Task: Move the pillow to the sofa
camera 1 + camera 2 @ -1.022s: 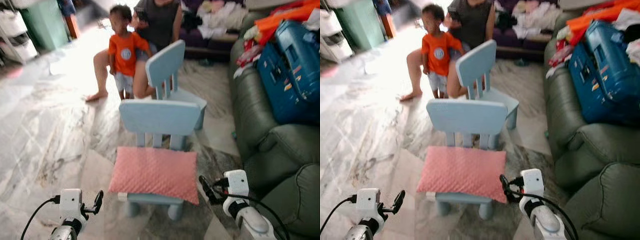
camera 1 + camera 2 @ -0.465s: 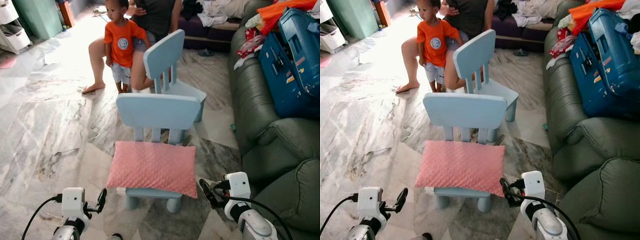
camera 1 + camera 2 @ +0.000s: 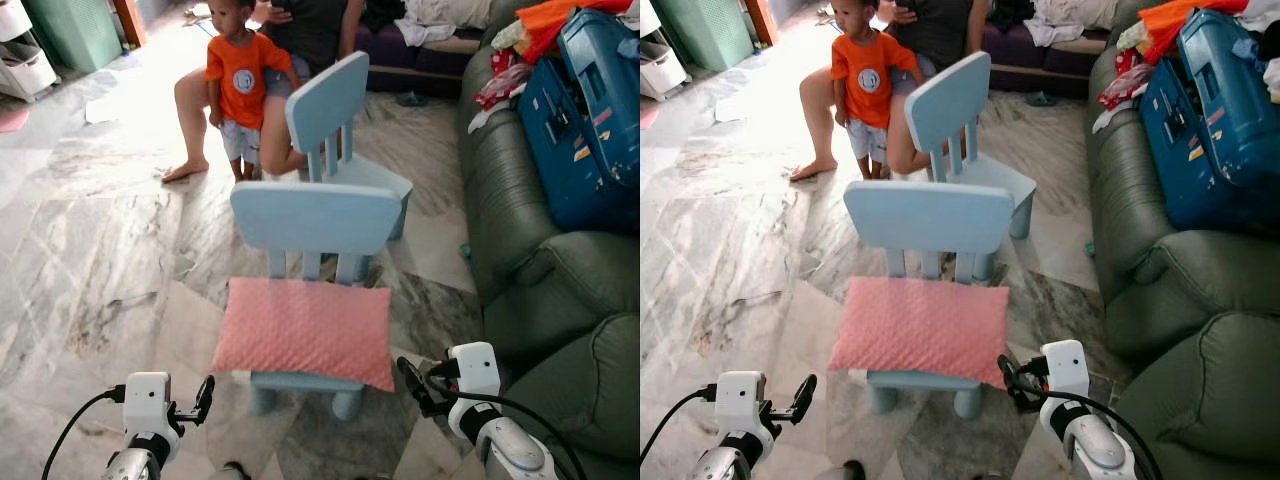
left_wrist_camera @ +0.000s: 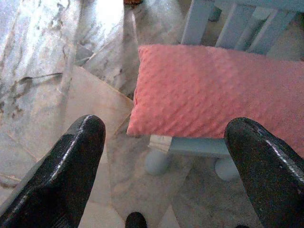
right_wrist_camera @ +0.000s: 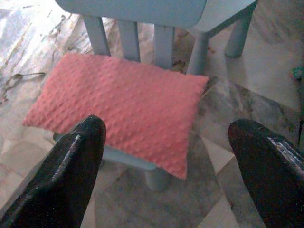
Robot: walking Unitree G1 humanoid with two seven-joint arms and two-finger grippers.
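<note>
Nearing pillow on chair, pincers spread

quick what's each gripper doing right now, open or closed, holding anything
Left gripper: open, holding nothing, short of the pink pillow.
Right gripper: open, holding nothing, also short of the pillow.

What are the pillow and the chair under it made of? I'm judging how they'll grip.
Pillow: soft pink fabric, seemingly plush, with a raised dot texture and edges that sag over the seat. Chair: probably moulded plastic, pale blue, smooth and matte, with rounded edges and legs.
</note>
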